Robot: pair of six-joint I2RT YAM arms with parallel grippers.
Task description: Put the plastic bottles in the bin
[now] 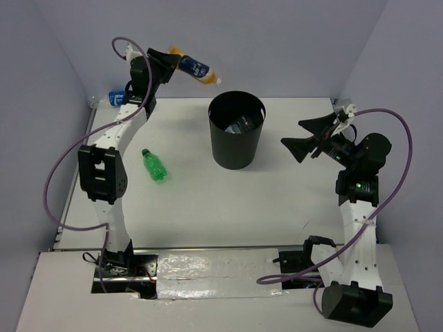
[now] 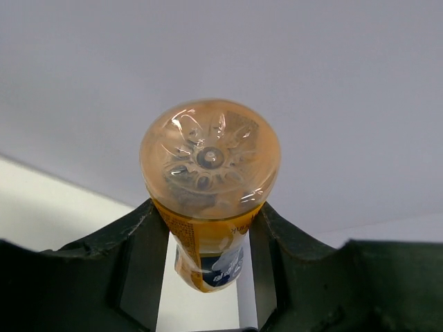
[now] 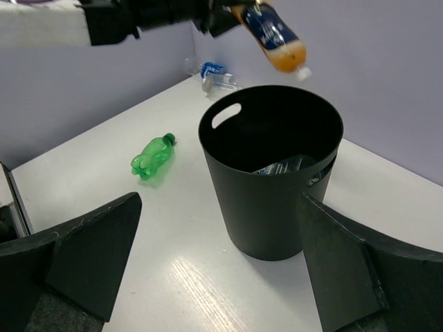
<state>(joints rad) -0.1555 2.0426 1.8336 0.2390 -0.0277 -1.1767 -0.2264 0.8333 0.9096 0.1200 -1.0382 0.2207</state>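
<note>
My left gripper [image 1: 171, 63] is shut on an orange bottle [image 1: 196, 68] with a blue label and holds it high in the air, up and left of the bin, cap end tilted down toward it. In the left wrist view the bottle [image 2: 210, 173] sits between both fingers of that gripper [image 2: 208, 277]. The black bin [image 1: 237, 129] stands mid-table with a clear bottle [image 3: 284, 166] inside. A green bottle [image 1: 154, 166] lies left of the bin. A clear blue-labelled bottle [image 1: 114, 98] lies at the back left corner. My right gripper [image 1: 309, 136] is open and empty, right of the bin.
Grey walls close in the table at the back and both sides. The bin [image 3: 270, 173] has handle slots near its rim. The left arm's links [image 1: 104, 173] stand beside the green bottle [image 3: 151, 158]. A foil-covered strip [image 1: 214, 273] runs along the near edge.
</note>
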